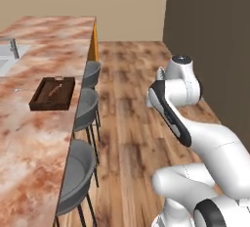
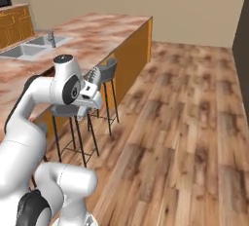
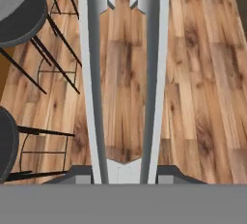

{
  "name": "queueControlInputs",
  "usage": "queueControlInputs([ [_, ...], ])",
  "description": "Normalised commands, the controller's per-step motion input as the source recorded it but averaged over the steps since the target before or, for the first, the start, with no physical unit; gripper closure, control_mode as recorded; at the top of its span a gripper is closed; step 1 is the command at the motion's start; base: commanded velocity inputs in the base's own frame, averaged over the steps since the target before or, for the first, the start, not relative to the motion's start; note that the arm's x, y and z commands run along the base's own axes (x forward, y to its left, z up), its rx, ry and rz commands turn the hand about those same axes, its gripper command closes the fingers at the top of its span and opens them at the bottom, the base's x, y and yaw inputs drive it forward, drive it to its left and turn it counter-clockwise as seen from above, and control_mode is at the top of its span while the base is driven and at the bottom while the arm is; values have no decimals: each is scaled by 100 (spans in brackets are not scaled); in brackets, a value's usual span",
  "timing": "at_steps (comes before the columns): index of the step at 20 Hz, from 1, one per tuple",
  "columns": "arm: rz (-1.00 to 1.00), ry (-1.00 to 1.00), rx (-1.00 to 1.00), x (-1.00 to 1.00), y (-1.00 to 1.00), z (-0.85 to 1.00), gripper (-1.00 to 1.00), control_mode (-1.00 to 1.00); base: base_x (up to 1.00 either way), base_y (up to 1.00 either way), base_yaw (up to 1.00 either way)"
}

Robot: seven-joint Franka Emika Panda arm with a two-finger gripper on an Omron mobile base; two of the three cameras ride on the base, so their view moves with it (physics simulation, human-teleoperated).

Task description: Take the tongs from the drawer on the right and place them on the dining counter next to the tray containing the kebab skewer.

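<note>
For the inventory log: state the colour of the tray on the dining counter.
Dark brown; the tray shows best in the left base view.

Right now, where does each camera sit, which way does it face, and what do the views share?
Left base view: behind the arm's left, facing forward over the dining counter, the tray and stools; white arm at lower right.
Right base view: behind the arm's right, facing the counter's side, sink and wood floor; arm at lower left.
Hand view: on the hand, looking down the held tongs at floor and stools; gripper at bottom.
Shared: stools and wood floor appear in all three.
</note>
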Motion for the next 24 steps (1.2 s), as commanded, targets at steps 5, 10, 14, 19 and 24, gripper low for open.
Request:
queueControlInputs([
  [5,0,0,0,0,0,0,100,100,7,-54,31],
  [10,0,0,0,0,0,0,100,100,-25,-48,32],
  [14,0,0,0,0,0,0,100,100,0,-35,58],
  [19,0,0,0,0,0,0,100,100,0,-28,61],
  [24,0,0,0,0,0,0,100,100,0,-24,57],
])
